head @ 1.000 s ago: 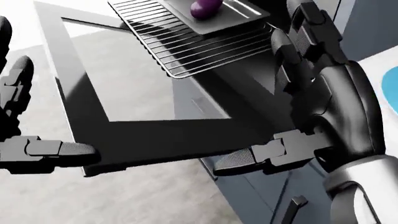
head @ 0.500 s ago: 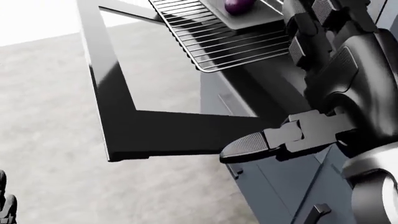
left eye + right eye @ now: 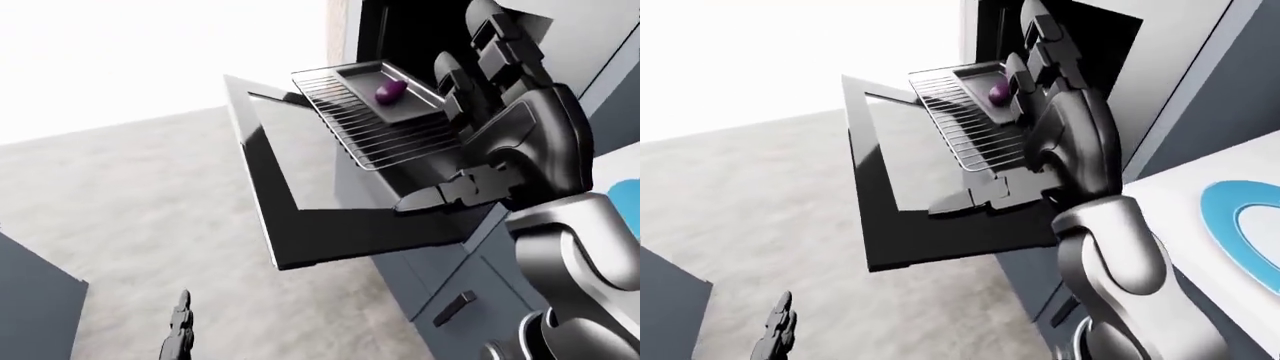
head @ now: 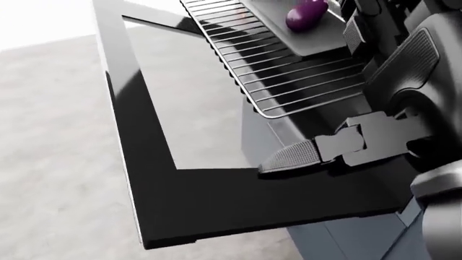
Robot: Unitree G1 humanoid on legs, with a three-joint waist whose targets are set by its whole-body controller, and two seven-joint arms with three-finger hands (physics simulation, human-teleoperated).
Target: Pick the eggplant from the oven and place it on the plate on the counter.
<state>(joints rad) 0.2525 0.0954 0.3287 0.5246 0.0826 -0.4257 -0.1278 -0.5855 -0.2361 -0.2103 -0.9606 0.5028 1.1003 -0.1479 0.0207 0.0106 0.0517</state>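
A simulated kitchen is showing here: a built-in oven (image 3: 400, 45) is standing with its glass door (image 3: 300, 195) hanging open and a wire rack (image 4: 288, 65) pulled out, carrying a baking tray (image 3: 400, 94). Grey cabinet fronts with a dark handle (image 3: 455, 307) are running below, and a white counter (image 3: 1180, 195) bearing a blue plate (image 3: 1245, 225) is sitting beside the oven, over a pale speckled floor (image 3: 120, 225).
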